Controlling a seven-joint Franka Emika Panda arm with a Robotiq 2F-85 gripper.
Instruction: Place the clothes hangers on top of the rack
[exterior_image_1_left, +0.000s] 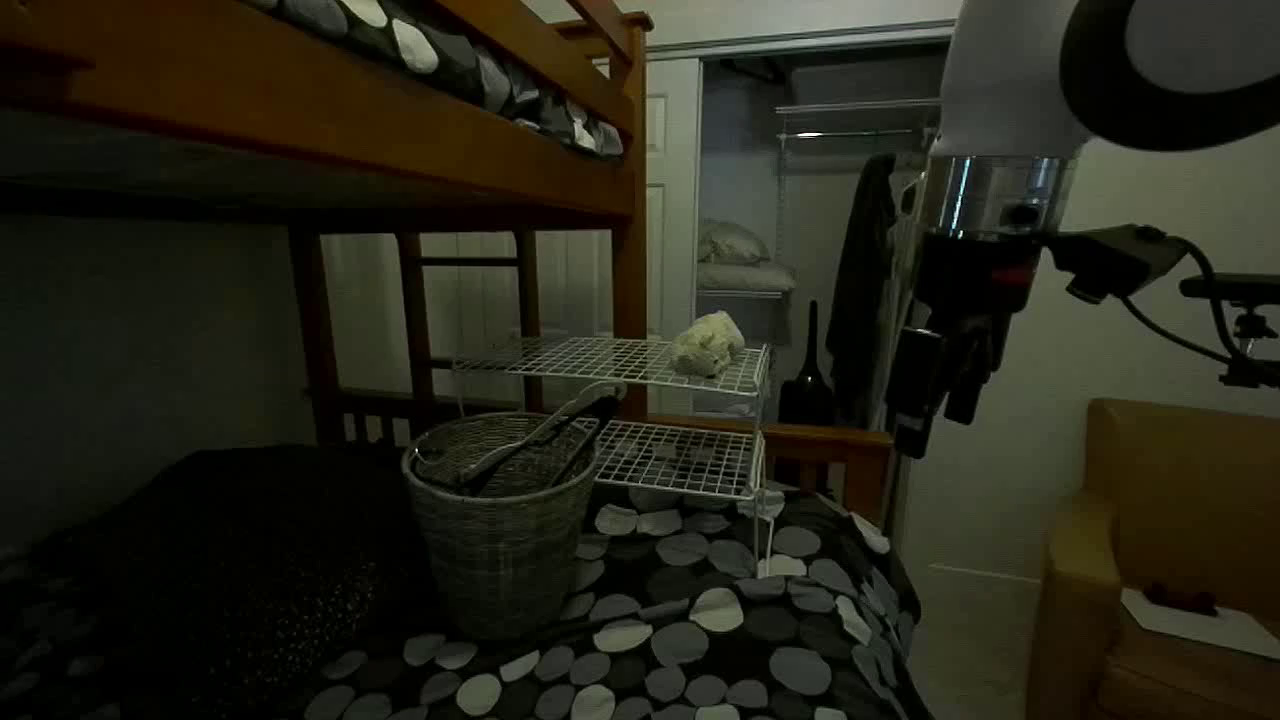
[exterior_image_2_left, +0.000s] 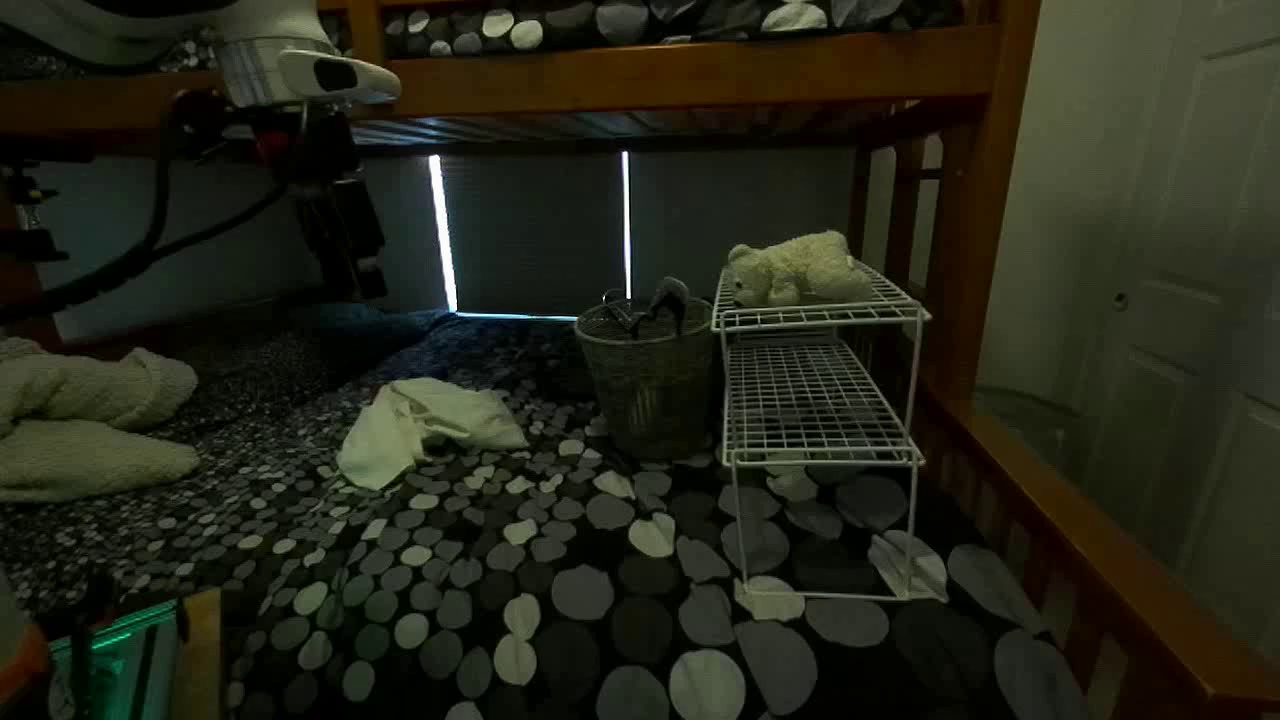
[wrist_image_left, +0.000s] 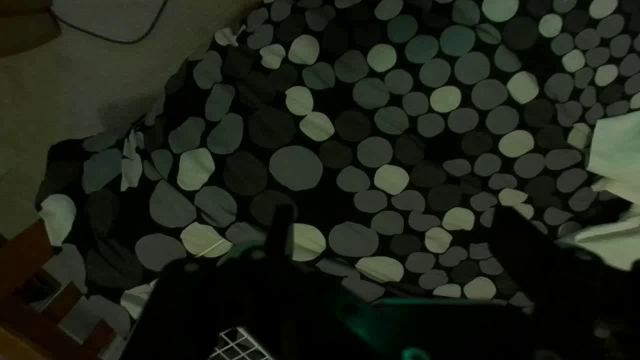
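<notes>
Jaws: gripper (wrist_image_left: 392, 220) is holding its fingers (wrist_image_left: 281, 232) wide apart, only dotted bedspread (wrist_image_left: 370, 151) showing between them in the wrist view | Reach: hanging well apart from the rack (exterior_image_2_left: 820, 462) | Task: clothes hangers (exterior_image_1_left: 525, 443) are leaning inside the wicker basket (exterior_image_1_left: 500, 560), just beside the rack | Also: white plush bear (exterior_image_2_left: 800, 268) is lying on top of the rack

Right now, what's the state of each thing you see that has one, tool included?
Tool: open, holding nothing.
Bedspread: wrinkled.
Basket: upright on the bedspread, uncovered.
Clothes hangers: tilted inside the basket, partly above its rim.
Rack: standing upright on the bedspread.
Stuffed bear: lying on the rack's top tier.
White cloth: crumpled on the bedspread.
Closet: open.
Window shade: down, light at its edges.
</notes>
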